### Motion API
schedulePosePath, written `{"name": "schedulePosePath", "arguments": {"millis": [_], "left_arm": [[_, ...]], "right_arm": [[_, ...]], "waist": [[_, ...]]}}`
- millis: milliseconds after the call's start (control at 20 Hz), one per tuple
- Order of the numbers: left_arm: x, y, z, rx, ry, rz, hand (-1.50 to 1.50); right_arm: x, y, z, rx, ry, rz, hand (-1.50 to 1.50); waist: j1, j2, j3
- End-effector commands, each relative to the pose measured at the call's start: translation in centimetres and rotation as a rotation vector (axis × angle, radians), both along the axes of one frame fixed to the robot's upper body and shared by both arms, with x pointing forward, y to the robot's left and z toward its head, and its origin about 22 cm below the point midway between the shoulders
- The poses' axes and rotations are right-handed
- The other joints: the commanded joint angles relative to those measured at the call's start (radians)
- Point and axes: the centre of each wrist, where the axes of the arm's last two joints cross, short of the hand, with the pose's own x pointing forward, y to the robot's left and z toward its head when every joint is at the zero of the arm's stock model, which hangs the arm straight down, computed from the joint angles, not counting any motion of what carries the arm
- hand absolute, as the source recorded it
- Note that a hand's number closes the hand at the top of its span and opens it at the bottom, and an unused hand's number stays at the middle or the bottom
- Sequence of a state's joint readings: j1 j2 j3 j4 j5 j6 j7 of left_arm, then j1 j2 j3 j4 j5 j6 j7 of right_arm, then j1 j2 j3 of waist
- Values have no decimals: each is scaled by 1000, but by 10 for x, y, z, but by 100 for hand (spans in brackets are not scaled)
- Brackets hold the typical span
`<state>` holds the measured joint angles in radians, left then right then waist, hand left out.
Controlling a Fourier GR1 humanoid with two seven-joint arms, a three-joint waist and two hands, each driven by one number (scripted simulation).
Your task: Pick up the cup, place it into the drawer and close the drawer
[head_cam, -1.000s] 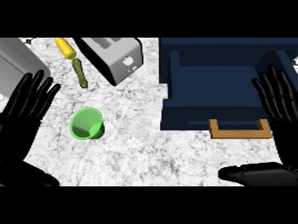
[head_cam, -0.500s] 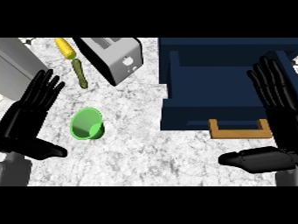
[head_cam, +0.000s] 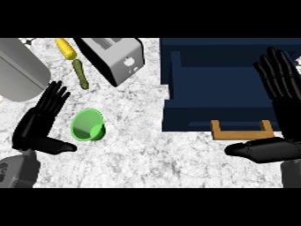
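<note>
Two black robot hands show in the head view, looking steeply down on a white-and-grey marbled counter [head_cam: 146, 150].

The left hand [head_cam: 40, 126] sits at lower left with fingers straight and spread and thumb stretched toward the right, holding nothing. It has come forward and inward over the last second, and now lies just beside the small bright green plastic cup [head_cam: 88, 125]. The cup stands upright on the counter, its opening facing the camera, a narrow gap separating it from the palm. This approach suggests the pick-up is beginning; no grasp exists yet.

The right hand [head_cam: 284, 110] stands at the right edge, fingers straight and raised, thumb out to the left, empty, overlapping the drawer's right side. It has shifted slightly but appears to be resting.

The open dark navy blue drawer [head_cam: 211, 117] with a tan wooden handle [head_cam: 242, 130] fills the upper right, well apart from the cup and seemingly unchanged.

Along the top left sit a grey rounded appliance [head_cam: 9, 68], a silver toaster [head_cam: 114, 57], and a yellow-and-green corn cob [head_cam: 73, 59].
</note>
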<state>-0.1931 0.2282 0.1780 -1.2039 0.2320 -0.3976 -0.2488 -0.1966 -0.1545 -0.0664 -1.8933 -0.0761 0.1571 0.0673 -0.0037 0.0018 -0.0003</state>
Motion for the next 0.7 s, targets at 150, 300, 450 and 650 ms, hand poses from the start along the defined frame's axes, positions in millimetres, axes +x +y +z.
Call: {"name": "schedulePosePath", "arguments": {"millis": [150, 300, 450, 650], "left_arm": [[-17, 23, -53, 38, 67, 13, -150], [-7, 6, -80, 53, 40, 34, -150], [1, 15, -86, 64, 69, 34, -150], [-7, 39, -94, 63, 56, 43, -150]], "right_arm": [[7, -6, 7, -8, 2, -3, -150], [4, -10, 10, 7, -25, -9, -150], [10, 7, 17, 2, -5, 0, -150], [3, 1, 22, -13, -1, 15, -150]], "waist": [[2, 0, 0], [-6, 1, -1], [-6, 2, -1], [-10, 3, -1]]}}
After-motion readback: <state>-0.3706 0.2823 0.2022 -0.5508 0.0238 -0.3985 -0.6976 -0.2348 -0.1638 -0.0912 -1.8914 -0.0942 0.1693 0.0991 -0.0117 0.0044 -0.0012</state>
